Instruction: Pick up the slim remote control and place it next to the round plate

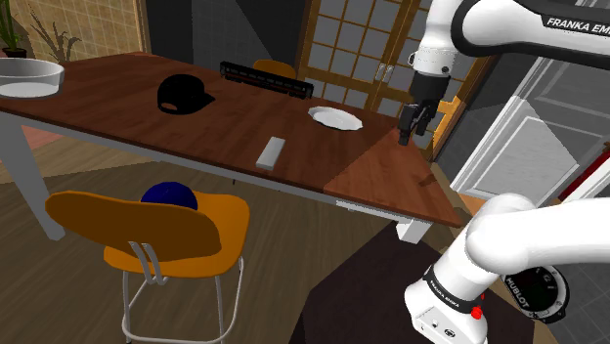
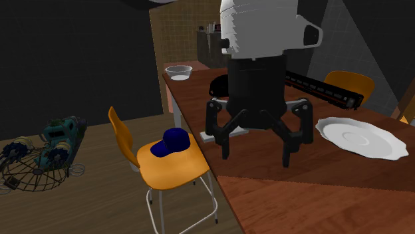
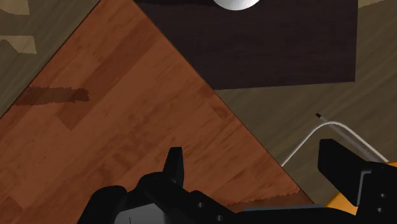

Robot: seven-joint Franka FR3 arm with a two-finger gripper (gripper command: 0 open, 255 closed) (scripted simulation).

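The slim grey remote lies flat near the front edge of the wooden table. Further back and toward the shoulder view's right rests the round white plate with a wavy rim, also seen as the plate. My black gripper hangs above the table's right end, beyond the plate and well away from the remote. Its fingers stand apart with nothing between them, as the gripper and gripper show. Beneath it lies the corner of the table.
A black cap, a long black bar-shaped object and a pale bowl sit on the table's far and left parts. An orange chair carrying a blue cap stands at the front edge. A wire basket lies on the floor.
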